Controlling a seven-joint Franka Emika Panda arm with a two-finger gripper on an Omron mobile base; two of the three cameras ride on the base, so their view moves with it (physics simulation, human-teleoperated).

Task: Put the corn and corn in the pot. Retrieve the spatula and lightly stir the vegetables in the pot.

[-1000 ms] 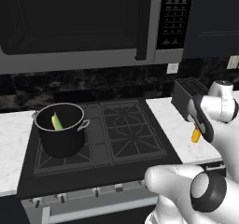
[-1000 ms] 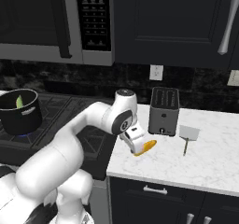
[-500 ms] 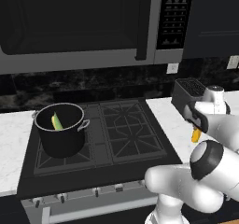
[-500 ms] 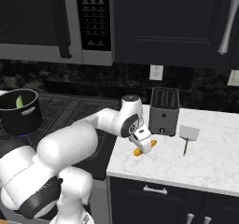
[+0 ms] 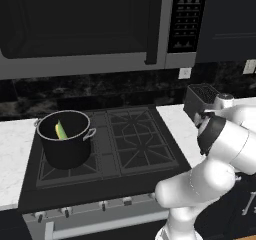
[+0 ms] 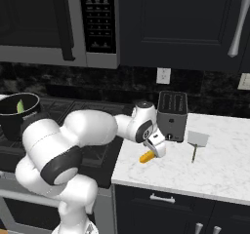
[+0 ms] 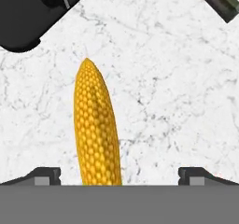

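Note:
An orange-yellow corn cob [image 7: 95, 125] lies on the white marble counter [image 6: 215, 169] in front of the toaster. My gripper [image 7: 121, 175] hangs right over it, open, with its fingertips [image 7: 44, 175] wide apart on either side of the cob's near end. From the right base, the gripper [image 6: 155, 152] sits just above the corn [image 6: 146, 157]. The black pot [image 5: 65, 144] stands on the stove's left burner with the green-husked corn [image 5: 61, 130] inside. The grey spatula [image 6: 197, 141] lies on the counter right of the toaster; its dark handle [image 7: 217, 1] shows in the hand view.
A dark boxy toaster [image 6: 172, 115] stands against the wall just behind the corn and is also in the hand view [image 7: 37, 8]. The black stove [image 5: 135, 144] lies between pot and counter. A microwave [image 5: 90, 29] hangs above. My own arm [image 5: 220, 149] blocks the counter in the left view.
The arm has folded closer over the counter and the hand has settled lower around the orange cob. The cob itself, the pot and the spatula have stayed put.

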